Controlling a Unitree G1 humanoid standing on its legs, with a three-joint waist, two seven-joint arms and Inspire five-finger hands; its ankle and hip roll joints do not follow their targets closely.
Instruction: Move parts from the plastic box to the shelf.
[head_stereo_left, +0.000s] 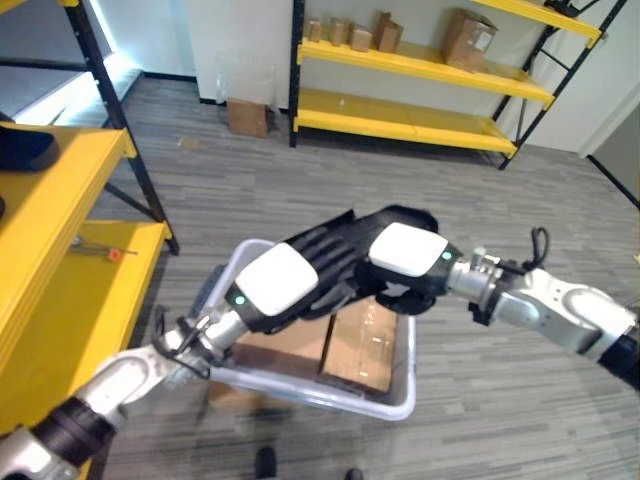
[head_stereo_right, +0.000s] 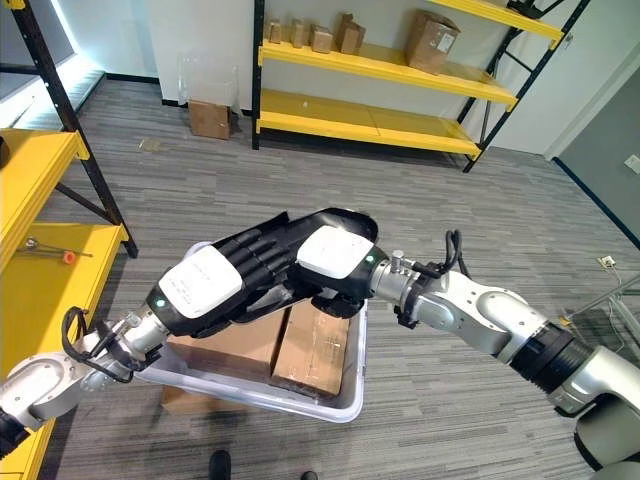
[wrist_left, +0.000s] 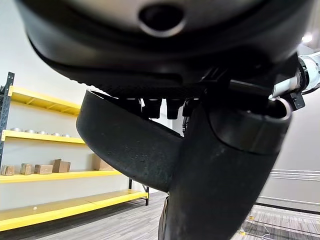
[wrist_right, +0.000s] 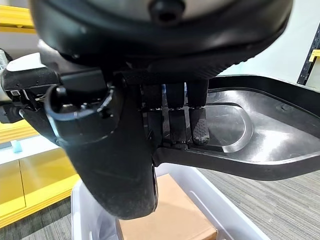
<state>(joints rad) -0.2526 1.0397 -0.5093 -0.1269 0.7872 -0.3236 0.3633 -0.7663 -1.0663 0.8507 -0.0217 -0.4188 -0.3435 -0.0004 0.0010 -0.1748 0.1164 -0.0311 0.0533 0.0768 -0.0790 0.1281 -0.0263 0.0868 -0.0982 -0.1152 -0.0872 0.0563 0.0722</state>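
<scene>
Yellow shelf (head_stereo_left: 60, 200) at the robot's left. Translucent plastic box (head_stereo_right: 340, 405) on the floor, cardboard boxes (head_stereo_right: 315, 350) inside. Black moulded part (wrist_right: 260, 150), curved and glossy with a shallow dished hollow, held above the box. Both hands on it: left hand (head_stereo_right: 215, 280) open, right hand (head_stereo_right: 335, 255) with fingers curled round its edge.

grey wood-plank floor (head_stereo_right: 420, 200) | carries translucent white plastic box (head_stereo_right: 345, 405) with brown cardboard cartons (head_stereo_right: 310, 355), small cardboard box (head_stereo_right: 209, 118) by far yellow metal shelf (head_stereo_right: 370, 125)
</scene>
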